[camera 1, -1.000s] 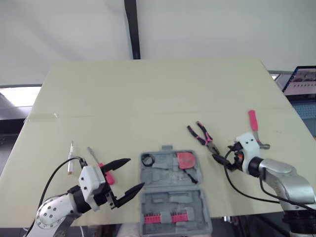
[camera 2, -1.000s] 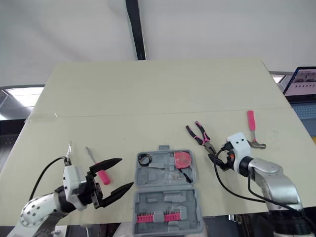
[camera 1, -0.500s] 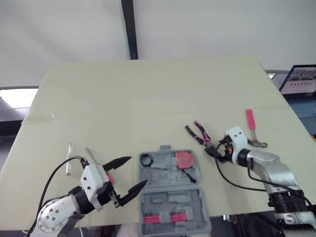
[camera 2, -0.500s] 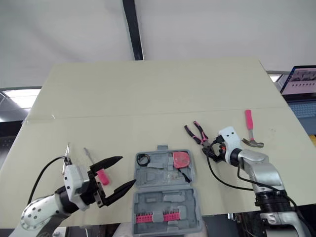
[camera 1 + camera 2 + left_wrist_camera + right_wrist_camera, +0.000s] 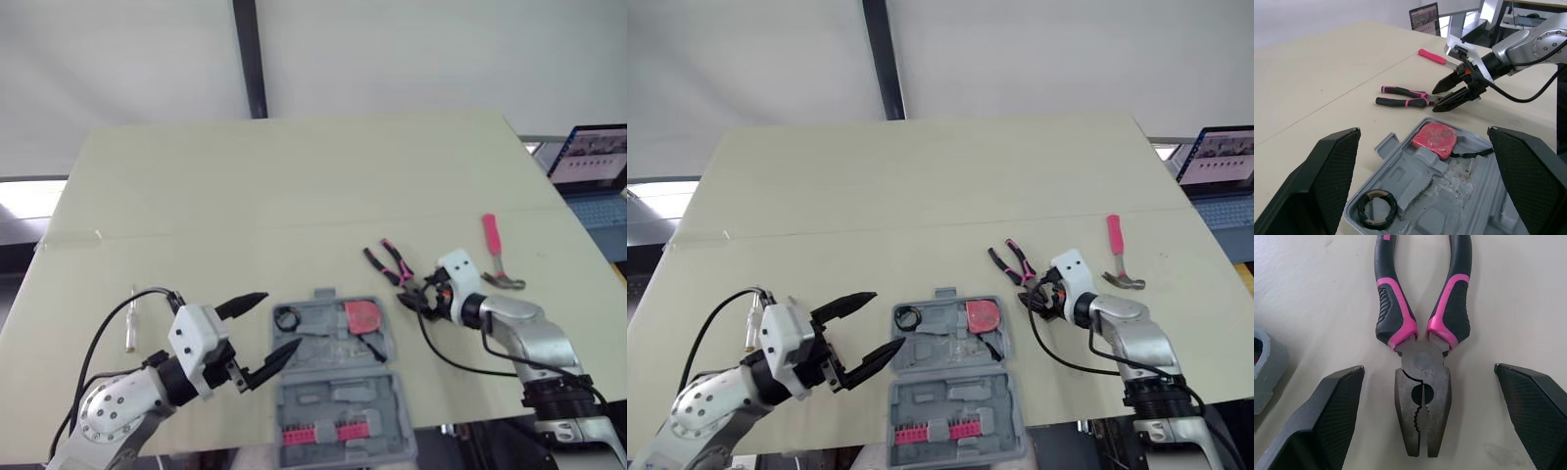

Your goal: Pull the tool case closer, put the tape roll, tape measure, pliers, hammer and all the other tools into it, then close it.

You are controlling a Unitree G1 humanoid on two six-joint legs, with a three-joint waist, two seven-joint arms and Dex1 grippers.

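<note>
Your right gripper [image 5: 409, 298] is spread wide either side of the pliers [image 5: 1422, 396] head on the surface [image 5: 294, 196]; your left gripper [image 5: 281, 319], fingers apart, hovers at the open tool case [image 5: 338, 392].

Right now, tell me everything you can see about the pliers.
The pliers have a dark metal head with serrated jaws, shut, and black handles with pink bands, spread slightly apart. They lie flat on the table, right of the case and apart from it, head toward the robot. The open right claw straddles the head, its fingers on either side and not touching it.
</note>
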